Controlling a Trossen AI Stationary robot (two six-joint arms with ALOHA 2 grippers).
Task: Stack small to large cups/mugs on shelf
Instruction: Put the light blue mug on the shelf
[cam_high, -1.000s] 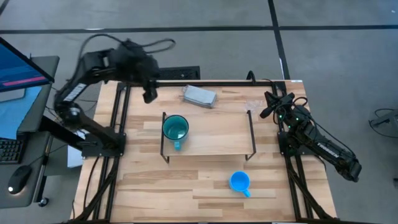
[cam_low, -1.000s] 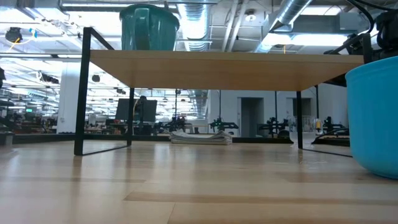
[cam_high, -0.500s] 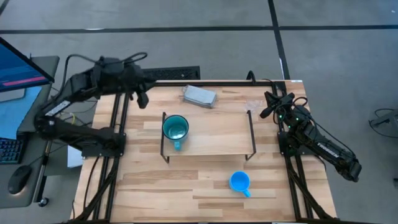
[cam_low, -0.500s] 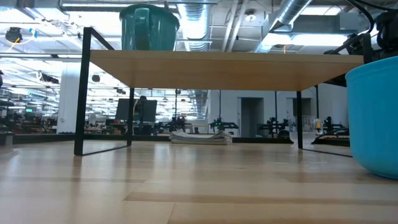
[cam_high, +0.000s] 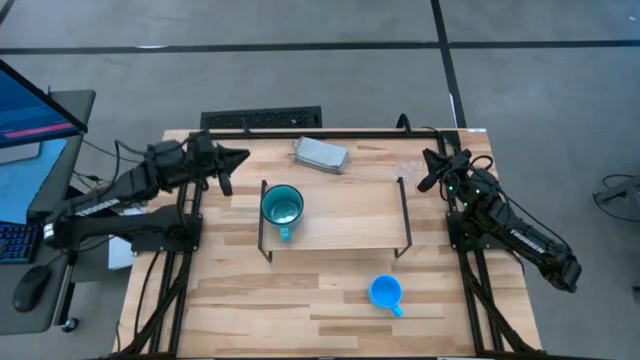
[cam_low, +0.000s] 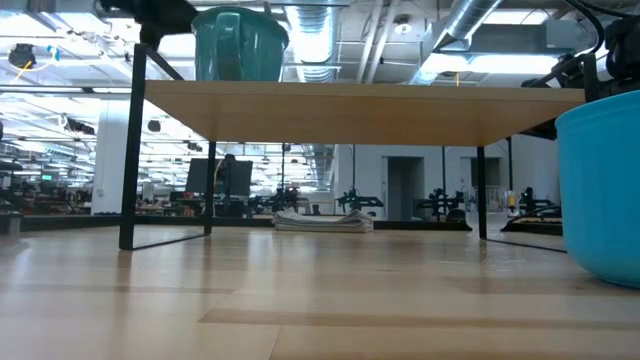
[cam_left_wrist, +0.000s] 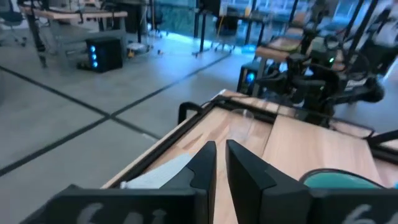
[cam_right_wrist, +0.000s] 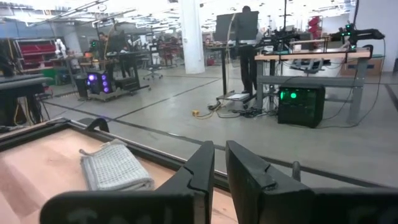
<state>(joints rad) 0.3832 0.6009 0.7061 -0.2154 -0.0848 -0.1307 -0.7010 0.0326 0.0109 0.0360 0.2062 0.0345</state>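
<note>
We see a grey folded cloth (cam_high: 320, 154) lying on the table (cam_high: 330, 305) behind the shelf (cam_high: 350, 225). The teal mug (cam_high: 282, 207) stands upright on the shelf's left end; the blue mug (cam_high: 385, 292) sits on the tabletop in front. Our left gripper (cam_high: 240, 155) is moving above the back-left corner and our right gripper (cam_high: 427, 155) is still at the back-right corner, both with fingers pressed nearly together.

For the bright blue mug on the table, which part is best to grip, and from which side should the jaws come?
The blue mug stands upright, mouth open upward, in front of the shelf. Its handle points toward the front-right. Probably best: come from straight above and close the jaws over the rim wall on the side opposite the handle, one finger inside. The right gripper is nearer.
</note>
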